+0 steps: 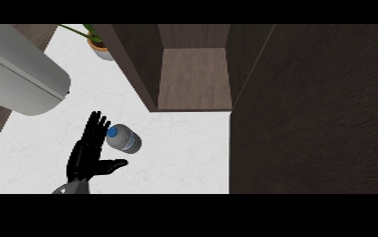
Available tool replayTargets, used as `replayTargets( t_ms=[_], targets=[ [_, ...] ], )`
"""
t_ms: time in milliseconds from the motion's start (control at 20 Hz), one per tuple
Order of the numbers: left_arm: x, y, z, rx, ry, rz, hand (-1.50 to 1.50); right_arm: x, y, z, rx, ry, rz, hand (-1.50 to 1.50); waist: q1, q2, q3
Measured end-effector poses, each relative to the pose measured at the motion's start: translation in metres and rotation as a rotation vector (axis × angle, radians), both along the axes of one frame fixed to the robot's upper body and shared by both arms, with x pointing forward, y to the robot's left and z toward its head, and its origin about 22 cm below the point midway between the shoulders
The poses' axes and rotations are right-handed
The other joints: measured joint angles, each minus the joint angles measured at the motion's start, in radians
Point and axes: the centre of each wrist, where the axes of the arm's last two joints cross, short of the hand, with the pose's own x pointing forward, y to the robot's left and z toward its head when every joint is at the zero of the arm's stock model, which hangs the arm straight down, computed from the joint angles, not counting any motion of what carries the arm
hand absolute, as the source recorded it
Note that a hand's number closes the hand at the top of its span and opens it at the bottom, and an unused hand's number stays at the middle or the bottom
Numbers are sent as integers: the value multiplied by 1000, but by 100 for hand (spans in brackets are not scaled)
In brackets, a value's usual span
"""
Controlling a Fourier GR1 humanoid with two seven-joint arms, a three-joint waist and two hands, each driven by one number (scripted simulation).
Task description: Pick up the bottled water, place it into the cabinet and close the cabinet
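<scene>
A white, faintly marbled surface (184, 151) fills the near and left part of the scene. At the far left sits a large, rounded grey appliance (29, 78). Beyond it, at the far edge, a potted plant (100, 46) stands in an orange-rimmed pot with green leaves. A strip of brown wood (33, 33) shows at the far left corner.

Open counter (177, 146) before cabinet (193, 76); dark door (303, 111) blocking at right, grey appliance (29, 76) at left.
</scene>
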Motion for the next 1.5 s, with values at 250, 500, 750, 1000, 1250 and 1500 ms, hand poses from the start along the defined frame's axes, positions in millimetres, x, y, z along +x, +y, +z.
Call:
replayTargets(
  t_ms=[250,500,750,1000,1250,1500],
  targets=[
    [4,-4,-12,-9,0,-11,-150,-2,4,-2,-12,-4,1,-150,0,-1,0],
    [8,-6,-19,-42,-20,-21,-150,1,11,-5,-3,0,11,-150,1,-3,5],
    [6,-5,-25,-90,-43,-33,-150,2,8,-8,-5,7,14,-150,0,-6,14],
    [10,-3,-25,-132,-16,-59,-150,5,8,-9,-2,10,15,-150,1,-7,19],
    [19,-9,-22,-167,-3,-79,-150,8,10,-7,2,14,19,-150,1,-5,17],
    [26,-22,-21,-186,-15,-138,150,7,3,-11,5,17,18,-150,-1,-4,12]
  ],
)
